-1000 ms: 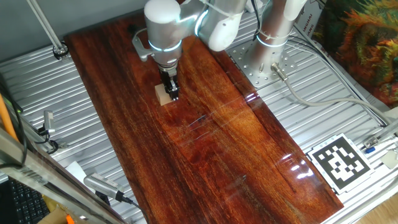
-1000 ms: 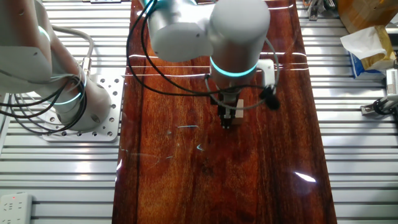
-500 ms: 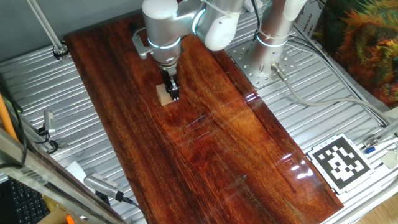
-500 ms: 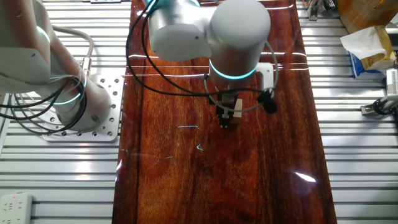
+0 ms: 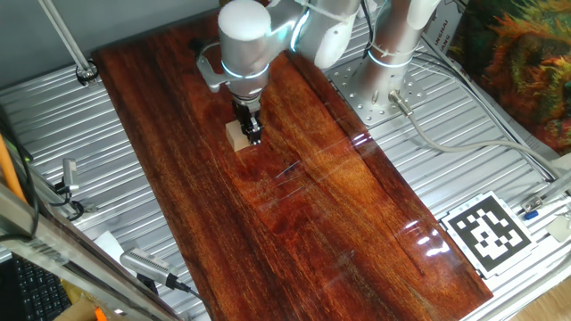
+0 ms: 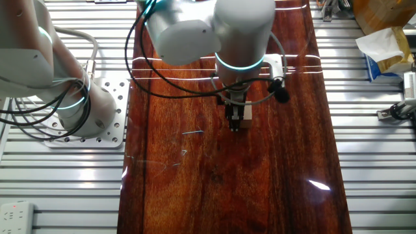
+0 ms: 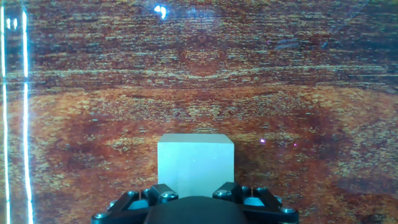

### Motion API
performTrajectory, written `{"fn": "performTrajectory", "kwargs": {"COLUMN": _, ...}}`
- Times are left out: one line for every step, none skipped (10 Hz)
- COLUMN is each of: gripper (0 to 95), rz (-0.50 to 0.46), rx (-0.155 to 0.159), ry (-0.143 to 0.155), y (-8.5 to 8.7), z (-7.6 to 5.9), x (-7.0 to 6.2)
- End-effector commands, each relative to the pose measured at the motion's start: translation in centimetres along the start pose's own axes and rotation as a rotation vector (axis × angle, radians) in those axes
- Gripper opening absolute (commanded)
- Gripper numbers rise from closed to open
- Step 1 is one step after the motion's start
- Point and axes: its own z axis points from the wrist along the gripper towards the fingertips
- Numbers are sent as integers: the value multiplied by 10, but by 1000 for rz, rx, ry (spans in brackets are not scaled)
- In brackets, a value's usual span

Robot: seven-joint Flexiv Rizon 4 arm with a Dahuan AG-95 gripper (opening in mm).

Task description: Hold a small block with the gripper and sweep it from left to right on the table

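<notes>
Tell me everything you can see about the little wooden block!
The small block is a plain, pale tan wooden cube with smooth, unmarked faces. It sits flat on the shiny reddish-brown table. The black claw reaches down from above and is shut on it, and the block's light side sticks out beside the claw's fingers.

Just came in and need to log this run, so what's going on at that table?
A single robot arm is working over the table. Its gripper is down at the surface with the jaws closed on the small block, a plain tan wooden cube. The block sits on the board's far half in one fixed view, and the hand view shows it between the jaws with bare wood ahead.
</notes>
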Motion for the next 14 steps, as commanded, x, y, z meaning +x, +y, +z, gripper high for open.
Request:
{"fn": "performTrajectory", "kwargs": {"gripper": 380, "rz": 62, "rx": -82, "ry": 29, "y": 1, "z": 6, "x": 0}}
{"fn": "performTrajectory", "kwargs": {"gripper": 380, "rz": 59, "rx": -78, "ry": 32, "y": 1, "z": 6, "x": 0}}
{"fn": "performTrajectory", "kwargs": {"gripper": 380, "rz": 45, "rx": -53, "ry": 38, "y": 1, "z": 6, "x": 0}}
{"fn": "performTrajectory", "kwargs": {"gripper": 380, "rz": 15, "rx": -14, "ry": 43, "y": 1, "z": 6, "x": 0}}
{"fn": "performTrajectory", "kwargs": {"gripper": 380, "rz": 27, "rx": -26, "ry": 54, "y": 1, "z": 7, "x": 0}}
{"fn": "performTrajectory", "kwargs": {"gripper": 380, "rz": 23, "rx": -21, "ry": 76, "y": 1, "z": 7, "x": 0}}
{"fn": "performTrajectory", "kwargs": {"gripper": 380, "rz": 18, "rx": -11, "ry": 80, "y": 1, "z": 7, "x": 0}}
{"fn": "performTrajectory", "kwargs": {"gripper": 380, "rz": 40, "rx": -44, "ry": 60, "y": 1, "z": 7, "x": 0}}
{"fn": "performTrajectory", "kwargs": {"gripper": 380, "rz": 26, "rx": -26, "ry": 57, "y": 1, "z": 7, "x": 0}}
{"fn": "performTrajectory", "kwargs": {"gripper": 380, "rz": 34, "rx": -34, "ry": 63, "y": 1, "z": 7, "x": 0}}
{"fn": "performTrajectory", "kwargs": {"gripper": 380, "rz": 32, "rx": -30, "ry": 67, "y": 0, "z": 7, "x": 0}}
{"fn": "performTrajectory", "kwargs": {"gripper": 380, "rz": 41, "rx": -45, "ry": 70, "y": 0, "z": 7, "x": 1}}
{"fn": "performTrajectory", "kwargs": {"gripper": 380, "rz": 52, "rx": -66, "ry": 57, "y": 0, "z": 7, "x": 1}}
{"fn": "performTrajectory", "kwargs": {"gripper": 380, "rz": 65, "rx": -84, "ry": 56, "y": 0, "z": 7, "x": 1}}
